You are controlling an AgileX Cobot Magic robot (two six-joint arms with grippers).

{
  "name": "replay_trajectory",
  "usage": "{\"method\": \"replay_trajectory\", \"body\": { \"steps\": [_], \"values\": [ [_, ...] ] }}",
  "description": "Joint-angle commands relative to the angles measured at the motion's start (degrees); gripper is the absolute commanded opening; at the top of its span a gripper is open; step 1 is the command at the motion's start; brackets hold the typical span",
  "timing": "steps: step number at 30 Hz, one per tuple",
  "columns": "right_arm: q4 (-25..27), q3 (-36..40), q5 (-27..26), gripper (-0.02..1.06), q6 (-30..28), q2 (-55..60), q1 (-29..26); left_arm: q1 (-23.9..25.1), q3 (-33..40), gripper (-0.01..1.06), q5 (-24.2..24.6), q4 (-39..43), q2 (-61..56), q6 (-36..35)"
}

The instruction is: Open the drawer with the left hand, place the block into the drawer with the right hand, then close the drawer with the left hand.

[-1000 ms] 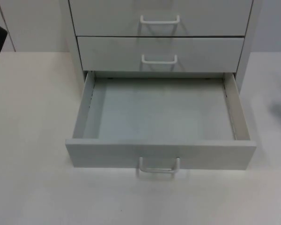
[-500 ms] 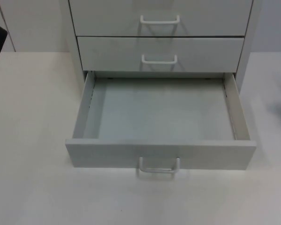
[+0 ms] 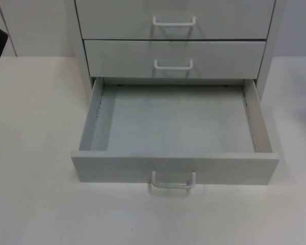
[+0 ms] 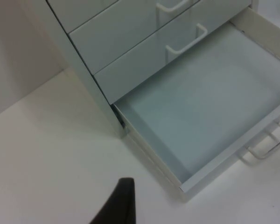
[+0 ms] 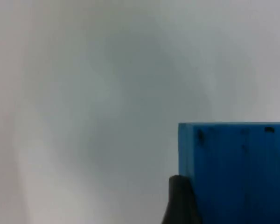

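One drawer of the white cabinet, the lowest of at least four, stands pulled fully out toward the near side; those above it are shut. Opening step judged complete; step now in hand is placing the block, with closing not yet begun. Container contents: the open drawer's floor is bare in both the top view and the left wrist view, so nothing has been put in. The shut drawers' contents are hidden. Block: blue, seen close up in the right wrist view, pressed against a dark fingertip of the right hand, over a plain pale background. It looks gripped, but the second finger is out of sight, so whether that hand is clamped on it or merely beside it cannot be told. Left hand: waits to the left of the cabinet above the white surface, with one fingertip visible, holding nothing that can be seen; its opening cannot be told. Next move, as judged: the right hand must carry the block in from the right, over the drawer's right wall, lower it onto the floor and release. Afterwards the left hand needs the drawer handle on the near face.
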Motion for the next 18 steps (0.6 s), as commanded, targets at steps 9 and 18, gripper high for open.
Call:
{"method": "replay_trajectory", "body": {
  "steps": [9, 18],
  "values": [
    [-0.1, -0.4, 6.3, 0.00, -4.4, -12.7, 7.0, 0.3, 0.2, 1.05, 0.0, 0.1, -0.3, -0.5],
    [0.0, -0.4, 6.2, 0.00, -4.0, -13.0, 17.5, 0.3, 0.2, 1.05, -0.1, 0.1, -0.3, -0.3]
  ]
}}
